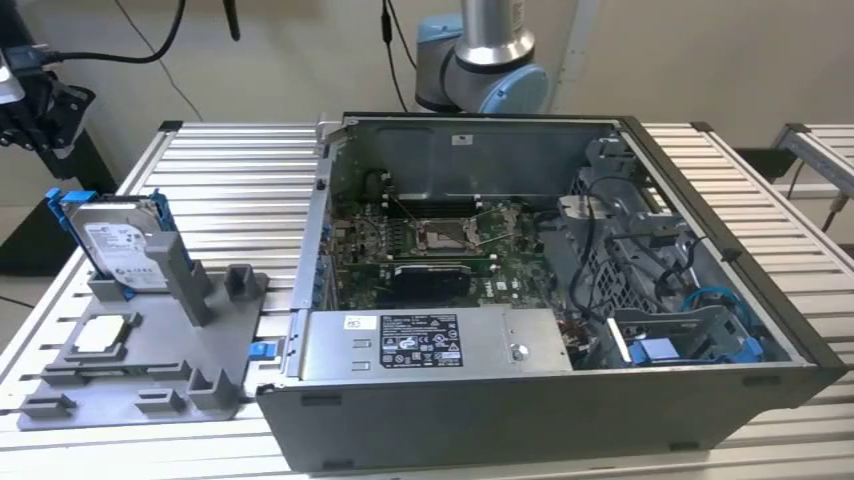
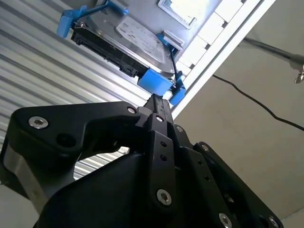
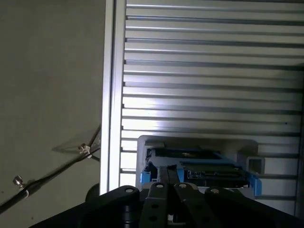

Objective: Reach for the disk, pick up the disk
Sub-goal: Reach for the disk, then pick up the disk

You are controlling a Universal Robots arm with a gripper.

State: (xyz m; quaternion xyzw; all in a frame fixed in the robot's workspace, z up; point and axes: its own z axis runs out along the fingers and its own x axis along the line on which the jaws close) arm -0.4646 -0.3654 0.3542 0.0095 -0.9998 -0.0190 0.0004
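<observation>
One slatted aluminium table, pale wall, claw pressed together near disk

The silver-tubed robot arm with pale blue joint caps stands at the back middle of the exterior view. It shows a rounded joint housing there, with an upright silver tube rising from it past the picture's upper edge. In both wrist views the black metal two-finger gripper is seen from behind, along its own length. It has a broad black body, then jointed link bars studded with silver pins, narrowing to one slim tip. The fingers appear drawn together, pad against pad, though the very tip is hard to make out.
</observation>
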